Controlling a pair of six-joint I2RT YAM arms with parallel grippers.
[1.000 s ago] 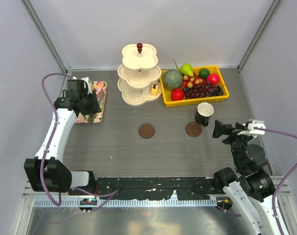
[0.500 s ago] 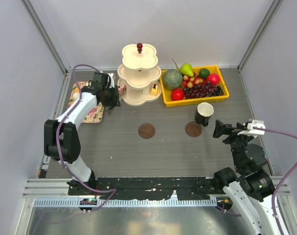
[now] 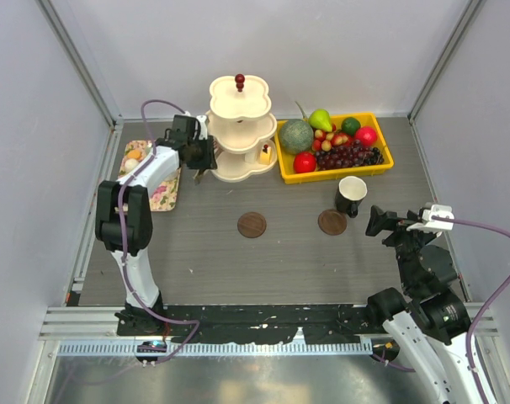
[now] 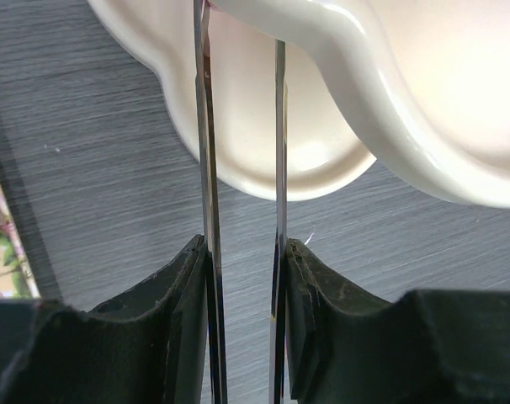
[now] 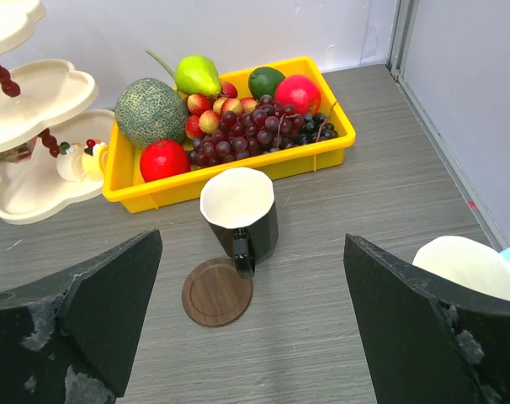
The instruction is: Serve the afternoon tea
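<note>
My left gripper (image 3: 199, 156) (image 4: 242, 246) is shut on metal tongs (image 4: 280, 151), whose two blades reach over the bottom tier (image 4: 272, 135) of the cream tiered stand (image 3: 238, 126). The blade tips vanish under the middle tier (image 4: 406, 101), so whatever is between them is hidden. A yellow cake wedge (image 3: 264, 154) (image 5: 95, 160) and a white piece (image 5: 70, 164) sit on the bottom tier. The black mug (image 3: 351, 195) (image 5: 238, 212) stands beside a wooden coaster (image 5: 216, 292). My right gripper (image 3: 379, 223) (image 5: 251, 337) hangs open just short of that mug. The white-and-blue mug (image 5: 470, 268) is at its right.
A flowered tray (image 3: 158, 189) with an orange tart (image 3: 135, 154) and a pale piece (image 3: 130, 166) lies at the left wall. The yellow fruit tray (image 3: 388, 165) is right of the stand. A second coaster (image 3: 252, 224) lies mid-table.
My left arm has swung from over the flowered tray rightward to the stand, carrying the tongs under the middle tier. The right arm has not moved.
</note>
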